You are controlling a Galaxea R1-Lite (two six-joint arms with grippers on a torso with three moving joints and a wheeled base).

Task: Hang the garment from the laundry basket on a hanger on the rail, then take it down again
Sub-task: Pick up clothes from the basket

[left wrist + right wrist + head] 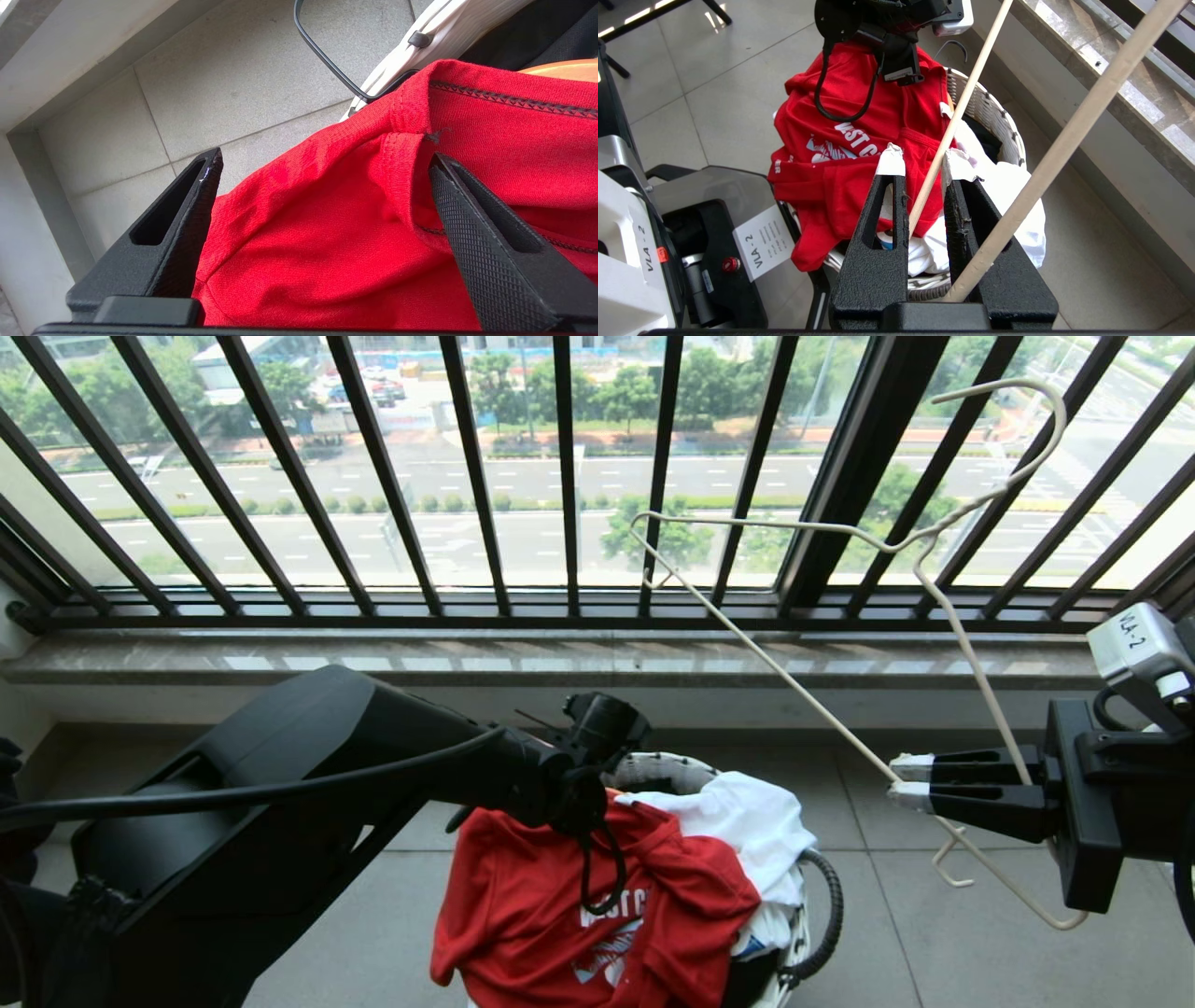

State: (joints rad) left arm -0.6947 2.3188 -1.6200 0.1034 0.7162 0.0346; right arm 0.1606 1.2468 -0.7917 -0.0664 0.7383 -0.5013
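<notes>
The garment (551, 905), a red T-shirt with white lettering, is heaped over the near side of the laundry basket (663, 770) on the floor. My left gripper (324, 161) is down at the basket and open wide. One finger stands on each side of a fold of the garment (327, 242) beside its collar seam. To the right, my right gripper (907, 781) is shut on the lower wire of the thin white hanger (738, 627) and holds it tilted in the air. That wire runs between the taped fingertips of the right gripper (924, 163), to the right of the garment (817, 186). The rail is out of view.
A white cloth (747, 821) lies in the basket beside the shirt. The basket's thin black handle (322, 56) loops out over the floor tiles. A stone ledge (560, 658) and the black barred window railing (560, 476) close off the far side. My own base (738, 219) stands next to the basket.
</notes>
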